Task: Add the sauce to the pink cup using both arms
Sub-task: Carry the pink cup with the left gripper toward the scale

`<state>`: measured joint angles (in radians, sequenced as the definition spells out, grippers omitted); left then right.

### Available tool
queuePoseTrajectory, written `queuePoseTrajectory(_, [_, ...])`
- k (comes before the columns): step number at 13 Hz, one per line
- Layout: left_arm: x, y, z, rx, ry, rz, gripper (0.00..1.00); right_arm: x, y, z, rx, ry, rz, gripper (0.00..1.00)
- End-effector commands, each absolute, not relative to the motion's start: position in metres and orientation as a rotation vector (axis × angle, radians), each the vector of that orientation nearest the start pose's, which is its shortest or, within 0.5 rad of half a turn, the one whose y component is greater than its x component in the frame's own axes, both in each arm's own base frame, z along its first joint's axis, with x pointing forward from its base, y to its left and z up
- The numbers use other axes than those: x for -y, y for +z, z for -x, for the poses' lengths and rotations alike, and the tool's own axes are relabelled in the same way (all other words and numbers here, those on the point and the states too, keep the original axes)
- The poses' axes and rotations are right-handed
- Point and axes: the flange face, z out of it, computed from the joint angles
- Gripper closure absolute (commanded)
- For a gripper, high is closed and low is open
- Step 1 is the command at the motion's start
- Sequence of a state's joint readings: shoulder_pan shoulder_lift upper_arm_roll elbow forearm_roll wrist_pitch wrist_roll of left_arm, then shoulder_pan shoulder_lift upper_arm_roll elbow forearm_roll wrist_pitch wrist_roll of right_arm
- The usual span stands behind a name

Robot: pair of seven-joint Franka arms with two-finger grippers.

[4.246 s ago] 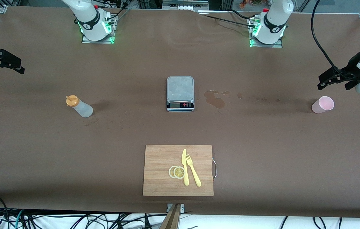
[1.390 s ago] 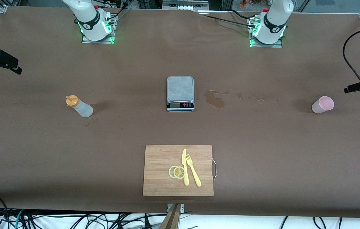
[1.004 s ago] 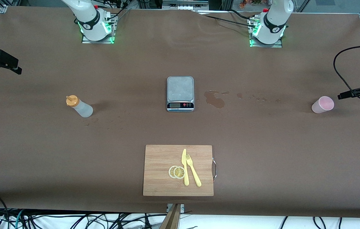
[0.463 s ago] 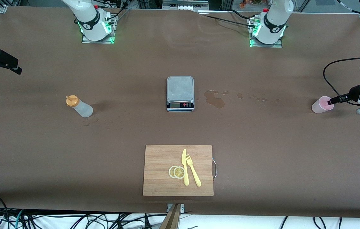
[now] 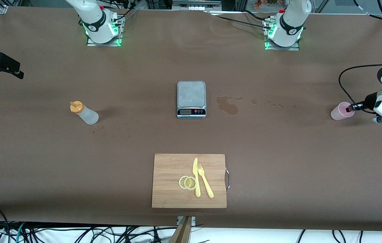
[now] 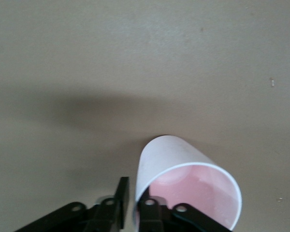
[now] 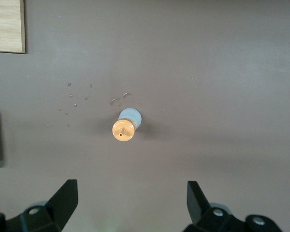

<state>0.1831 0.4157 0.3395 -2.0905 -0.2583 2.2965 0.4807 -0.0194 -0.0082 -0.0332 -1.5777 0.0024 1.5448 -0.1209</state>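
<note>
Because the pour needs a steadied vessel, the left hand (image 5: pixel 349 109) is closing on the wall of the pink cup (image 5: pixel 342 111) at its 3 o'clock rim, at the left arm's end of the worktop (image 5: pixel 278 152), while the right hand (image 7: pixel 130 203) hangs wide open above the sauce (image 5: pixel 84 113), which stands upright toward the right arm's end. Only the left wrist view shows one finger (image 6: pixel 150 212) inside the rim and one outside; only the right wrist view shows the nozzle cap centred between spread fingers.

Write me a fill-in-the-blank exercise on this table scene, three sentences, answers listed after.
1. The left gripper is closing on the rim of the pink ____.
2. The fork and knife lie on the wooden ____.
3. The right gripper hangs open over the sauce bottle, whose cap is ____ in colour.

Missing words: cup; board; orange
</note>
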Motion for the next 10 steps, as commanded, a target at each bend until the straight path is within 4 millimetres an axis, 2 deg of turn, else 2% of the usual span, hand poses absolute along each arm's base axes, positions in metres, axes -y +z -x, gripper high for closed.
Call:
queuePoseTrajectory(1, [-0.269,0.245,-0.504,0.288,0.131,3.259,1.00,0.031,0.630,-0.552,0.082,0.026,3.135,0.00])
queuePoseTrajectory(2, [-0.261,0.262,-0.507,0.275,0.117,3.275,1.00,0.032,0.631,-0.552,0.077,0.021,3.135,0.00])
queuePoseTrajectory(4, [-0.232,0.303,-0.516,0.255,0.111,3.313,1.00,0.034,0.631,-0.555,0.077,-0.007,3.140,0.00])
queuePoseTrajectory(6, [-0.198,0.335,-0.521,0.244,0.158,3.295,1.00,0.040,0.631,-0.555,0.065,-0.010,3.140,0.00])
queuePoseTrajectory(8, [-0.135,0.361,-0.533,0.295,0.214,3.242,1.00,0.047,0.632,-0.553,0.053,0.002,3.140,0.00])
queuePoseTrajectory(10, [-0.045,0.379,-0.540,0.419,0.273,3.212,1.00,0.046,0.634,-0.553,0.046,-0.008,3.139,0.00])
